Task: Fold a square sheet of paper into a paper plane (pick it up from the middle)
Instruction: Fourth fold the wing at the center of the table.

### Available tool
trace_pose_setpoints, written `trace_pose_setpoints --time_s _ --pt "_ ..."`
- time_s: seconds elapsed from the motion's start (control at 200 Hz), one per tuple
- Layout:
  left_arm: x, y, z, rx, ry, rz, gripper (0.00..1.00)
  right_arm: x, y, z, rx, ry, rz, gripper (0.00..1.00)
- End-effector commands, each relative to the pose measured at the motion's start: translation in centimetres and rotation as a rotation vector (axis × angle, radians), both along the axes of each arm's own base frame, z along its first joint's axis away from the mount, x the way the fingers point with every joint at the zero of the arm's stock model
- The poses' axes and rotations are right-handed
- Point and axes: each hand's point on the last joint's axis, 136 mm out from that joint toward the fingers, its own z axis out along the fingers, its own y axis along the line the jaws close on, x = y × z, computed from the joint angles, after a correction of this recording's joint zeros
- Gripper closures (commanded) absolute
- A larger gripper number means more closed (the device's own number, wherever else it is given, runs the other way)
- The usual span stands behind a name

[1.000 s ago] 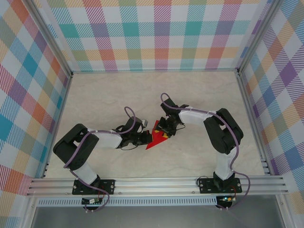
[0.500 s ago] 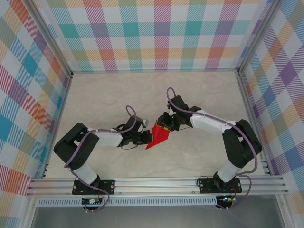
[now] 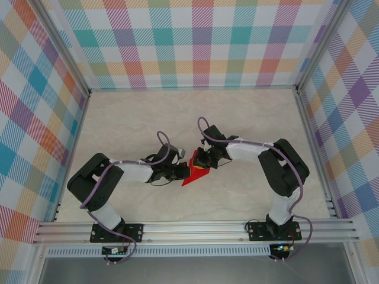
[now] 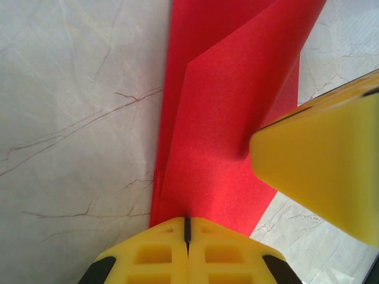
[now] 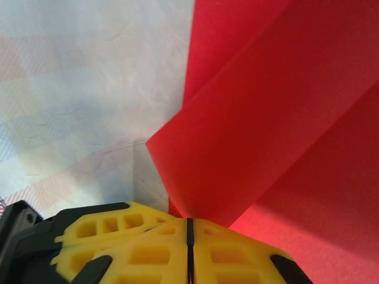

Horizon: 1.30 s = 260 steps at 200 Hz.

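The square sheet of paper is bright red and folded into creased layers with a point toward the near left, like a paper plane. It sits at the table's middle between both arms. My left gripper is shut on its left edge; in the left wrist view the yellow fingertips meet on the red paper. My right gripper is shut on the far right side. In the right wrist view its jaws pinch an upright red flap. The right gripper's yellow finger presses against the paper.
The marble-patterned table top stretches out on all sides of the paper. Checked walls close the back and both sides. An aluminium rail with the two arm bases runs along the near edge.
The right gripper's jaws have closed onto the red paper. The right arm swung its elbow out to the right and came back. The left gripper stayed shut in place.
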Motion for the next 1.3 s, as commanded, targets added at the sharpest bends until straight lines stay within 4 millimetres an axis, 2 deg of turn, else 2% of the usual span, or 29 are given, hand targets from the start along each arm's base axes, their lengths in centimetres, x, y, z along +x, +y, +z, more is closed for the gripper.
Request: trace_pose_setpoints --time_s 0.0,0.265,0.84,0.905,0.98,1.1,1.185,1.295 --pt "-1.8 2.4 -3.5 0.123 0.106 0.011 1.00 0.8 0.2 0.0 -0.022 -0.021 -0.001 0.91" --pt "-1.9 2.4 -3.5 0.124 0.109 0.010 1.00 1.0 -1.0 -1.9 -0.095 0.017 -0.047 0.91" --pt "-2.1 2.7 -3.8 0.137 0.116 0.014 1.00 0.6 -3.7 -3.6 -0.163 0.044 -0.113 0.91" --pt "-2.2 2.8 -3.9 0.138 0.117 0.015 1.00 1.0 -3.4 -2.9 -0.146 0.019 -0.100 0.91" --pt "-2.2 2.8 -3.9 0.141 0.118 0.016 1.00 1.5 -2.1 -1.2 -0.072 -0.032 -0.062 0.91" --pt "-2.1 2.9 -3.9 0.142 0.118 0.022 1.00 0.9 -0.1 0.8 0.035 -0.077 0.026 0.91" --pt "-2.1 3.0 -3.9 0.147 0.119 0.027 1.00 0.0 0.6 1.0 0.075 -0.073 0.064 0.91" --pt "-2.1 3.0 -4.0 0.149 0.119 0.030 1.00 -1.0 0.8 0.1 0.074 -0.049 0.092 0.91"
